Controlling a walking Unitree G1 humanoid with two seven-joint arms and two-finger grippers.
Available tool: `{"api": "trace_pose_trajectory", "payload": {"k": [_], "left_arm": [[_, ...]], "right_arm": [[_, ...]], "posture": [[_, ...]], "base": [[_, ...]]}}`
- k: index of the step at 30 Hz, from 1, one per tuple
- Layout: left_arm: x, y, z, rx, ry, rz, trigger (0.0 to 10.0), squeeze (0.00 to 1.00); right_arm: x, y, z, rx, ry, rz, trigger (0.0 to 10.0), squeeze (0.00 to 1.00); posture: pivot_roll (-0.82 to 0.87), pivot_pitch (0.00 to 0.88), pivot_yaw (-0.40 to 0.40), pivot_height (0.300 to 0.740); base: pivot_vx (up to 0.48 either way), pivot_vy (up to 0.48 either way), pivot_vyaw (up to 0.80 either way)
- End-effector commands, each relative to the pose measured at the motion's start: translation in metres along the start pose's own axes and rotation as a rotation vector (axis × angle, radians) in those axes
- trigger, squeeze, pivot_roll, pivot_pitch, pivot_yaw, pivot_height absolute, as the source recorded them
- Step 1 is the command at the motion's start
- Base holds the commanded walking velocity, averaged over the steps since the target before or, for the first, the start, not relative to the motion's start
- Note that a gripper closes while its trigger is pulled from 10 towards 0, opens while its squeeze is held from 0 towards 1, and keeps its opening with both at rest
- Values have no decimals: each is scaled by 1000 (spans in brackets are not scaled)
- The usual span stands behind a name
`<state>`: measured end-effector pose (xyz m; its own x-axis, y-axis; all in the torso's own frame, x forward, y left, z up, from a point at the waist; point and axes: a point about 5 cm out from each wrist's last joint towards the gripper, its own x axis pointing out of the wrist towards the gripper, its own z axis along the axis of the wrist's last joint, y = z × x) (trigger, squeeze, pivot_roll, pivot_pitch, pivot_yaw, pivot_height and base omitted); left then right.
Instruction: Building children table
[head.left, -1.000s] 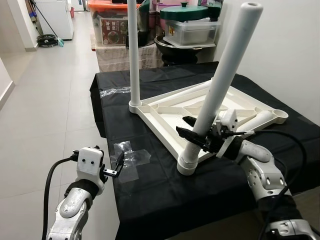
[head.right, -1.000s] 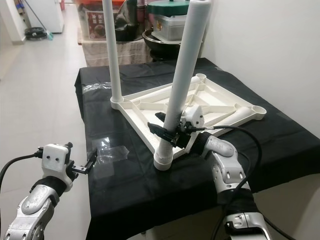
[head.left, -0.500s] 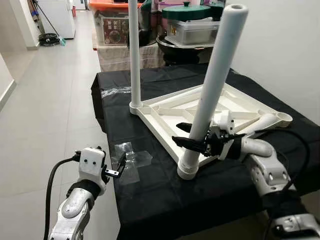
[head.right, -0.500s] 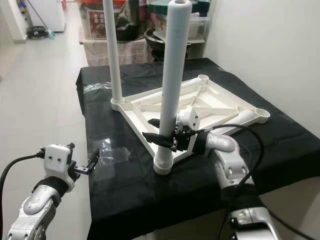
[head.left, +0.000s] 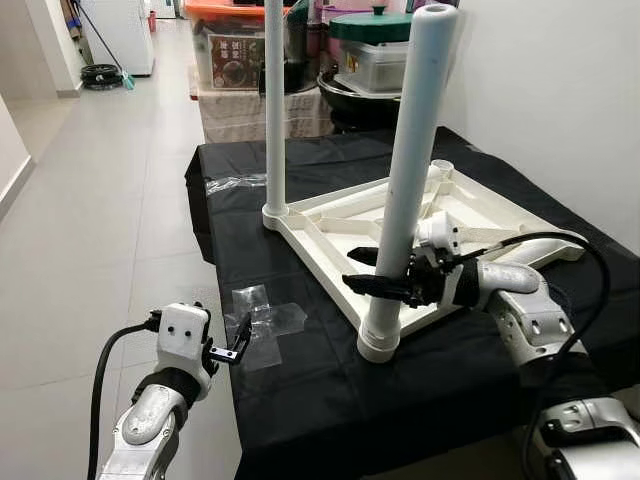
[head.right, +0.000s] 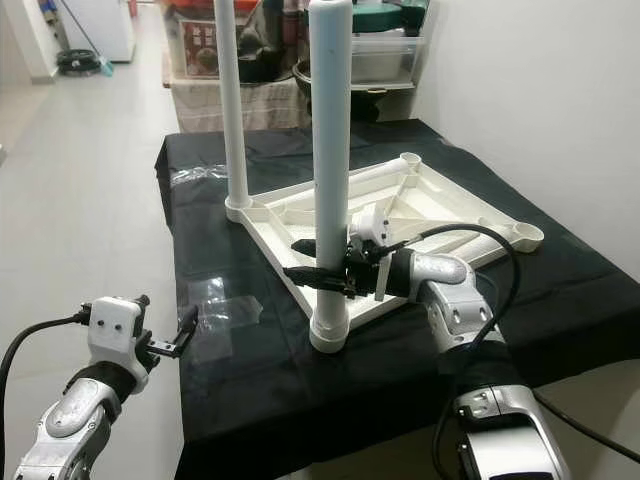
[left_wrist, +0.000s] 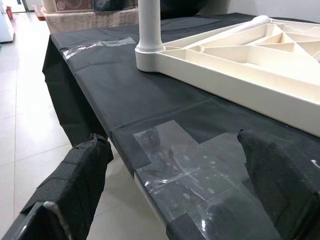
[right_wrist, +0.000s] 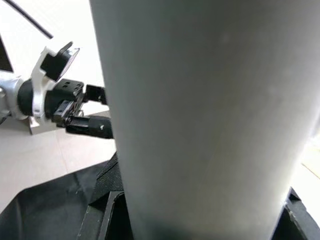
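A white children's table top (head.left: 330, 225) lies upside down on a table draped in black cloth (head.left: 300, 400). Two white legs stand in its corner sockets: a far leg (head.left: 274, 110) and a near leg (head.left: 415, 130), both upright. My right gripper (head.left: 385, 284) is shut on the near leg low down, just above its socket; in the right wrist view the leg (right_wrist: 200, 110) sits between the black fingers (right_wrist: 107, 210). Another white tube (head.right: 490, 236) lies at the top's far right corner. My left gripper (head.left: 238, 340) hangs open off the table's front left edge, with nothing between its fingers (left_wrist: 75, 190).
Patches of clear tape (head.left: 265, 320) stick to the cloth near the left gripper. Behind the table stand a green-lidded pot (head.left: 372, 25), a clear container (head.left: 385, 65) and storage boxes (head.left: 230, 50). Tiled floor (head.left: 90, 200) stretches away on the left; a white wall runs along the right.
The near leg, leaning to the right a second ago, now stands upright in its socket with my right gripper still around it. The left arm has barely moved.
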<state>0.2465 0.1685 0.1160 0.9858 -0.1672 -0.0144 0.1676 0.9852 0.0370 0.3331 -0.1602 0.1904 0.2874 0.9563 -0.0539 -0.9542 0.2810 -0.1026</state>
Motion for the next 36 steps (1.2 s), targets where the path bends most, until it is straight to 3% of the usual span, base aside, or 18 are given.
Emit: {"api": "trace_pose_trajectory", "payload": {"k": [1,20,33,36], "left_arm": [[-1,-1,0,-11,6,-10,10000,0],[0,-2,-1,-11,14,-28,10000,0],[1,-3,-1,-11,11,-34,10000,0],[1,-4,-1,-11,12,-33,10000,0]], "right_arm": [[5,7,-24,110,11,24,10000,0],[0,2,-21,131,-36,2,10000,0],[4,12,-29,137,-27,20,10000,0],[9,11,-36,117,21,-99,10000,0]], "posture": [[89,0,-101,740],[83,0,-88,740],[82,0,-88,740],[81,0,-91,740]], "base": [[0,0,0],[0,0,0],[0,0,0],[0,0,0]]}}
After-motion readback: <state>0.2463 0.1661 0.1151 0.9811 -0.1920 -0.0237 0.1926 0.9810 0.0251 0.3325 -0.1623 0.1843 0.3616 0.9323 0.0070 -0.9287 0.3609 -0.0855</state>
